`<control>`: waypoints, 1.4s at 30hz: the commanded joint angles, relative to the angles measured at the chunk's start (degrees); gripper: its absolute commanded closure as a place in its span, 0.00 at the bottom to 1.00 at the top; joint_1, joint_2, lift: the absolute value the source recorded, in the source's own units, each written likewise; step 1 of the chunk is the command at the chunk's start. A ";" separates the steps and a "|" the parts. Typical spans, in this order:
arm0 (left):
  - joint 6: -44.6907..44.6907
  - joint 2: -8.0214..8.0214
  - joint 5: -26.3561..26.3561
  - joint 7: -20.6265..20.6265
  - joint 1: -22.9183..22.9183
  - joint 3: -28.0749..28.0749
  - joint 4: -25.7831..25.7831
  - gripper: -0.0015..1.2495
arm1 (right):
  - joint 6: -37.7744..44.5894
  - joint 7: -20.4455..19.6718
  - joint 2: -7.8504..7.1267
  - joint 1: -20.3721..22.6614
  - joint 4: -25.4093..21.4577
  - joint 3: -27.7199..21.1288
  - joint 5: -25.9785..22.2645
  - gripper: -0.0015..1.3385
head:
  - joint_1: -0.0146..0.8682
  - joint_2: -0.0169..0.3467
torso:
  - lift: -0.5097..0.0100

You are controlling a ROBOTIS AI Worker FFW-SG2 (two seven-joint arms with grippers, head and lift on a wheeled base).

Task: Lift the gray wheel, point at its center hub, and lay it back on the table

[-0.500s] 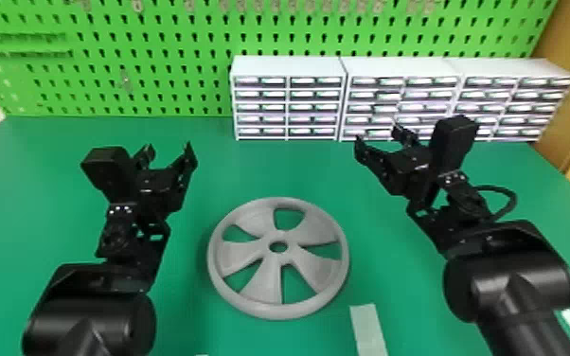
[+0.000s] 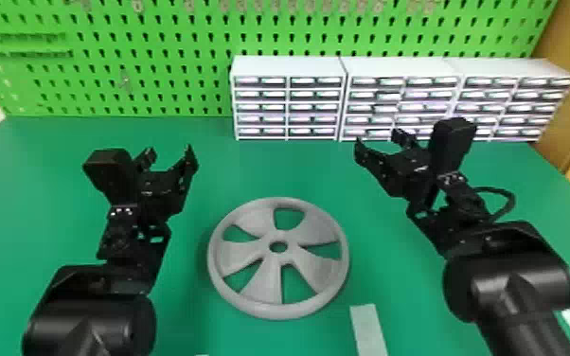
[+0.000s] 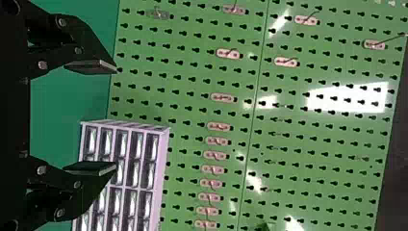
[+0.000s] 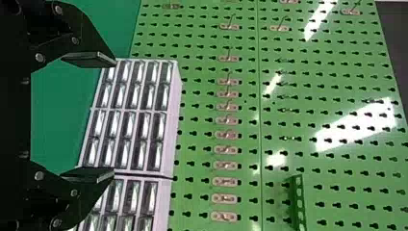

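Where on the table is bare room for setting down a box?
The green table is bare between the gray wheel and the drawer cabinets, and left of the left arm. It looks crowded on the right, under the right arm.

Gray wheel flat between the grippers!

And there it is, the gray wheel (image 2: 315, 226), lying flat on the green table (image 2: 270, 165), between the left gripper (image 2: 169, 154) and the right gripper (image 2: 378, 139), touching neither, and nearer the robot than either one's fingertips! Smooth round rim, five broad spokes, five openings showing green through them, and right in the middle, the center hub (image 2: 279, 236), with its small round hole, facing up!
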 commanded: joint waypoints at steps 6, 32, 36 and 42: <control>0.60 0.00 0.09 0.00 0.04 0.12 -0.44 0.43 | 0.88 0.00 0.24 0.00 0.00 -0.10 0.05 0.35 | 0.80 0.18 | 0.80; 0.86 0.09 0.18 0.00 0.22 0.64 -0.79 0.43 | 21.45 -5.53 -1.78 -1.58 -7.38 2.45 -2.41 0.35 | 0.80 0.18 | 0.80; 0.95 0.09 0.09 0.00 0.22 0.55 -0.79 0.43 | 27.60 -7.91 -4.16 -3.08 -9.32 4.74 -5.57 0.35 | 0.80 0.18 | 0.80; 1.22 0.44 0.09 0.00 0.22 0.38 -0.79 0.43 | 36.65 -12.04 -7.76 -6.07 -11.43 8.08 -13.22 0.35 | 0.80 0.18 | 0.80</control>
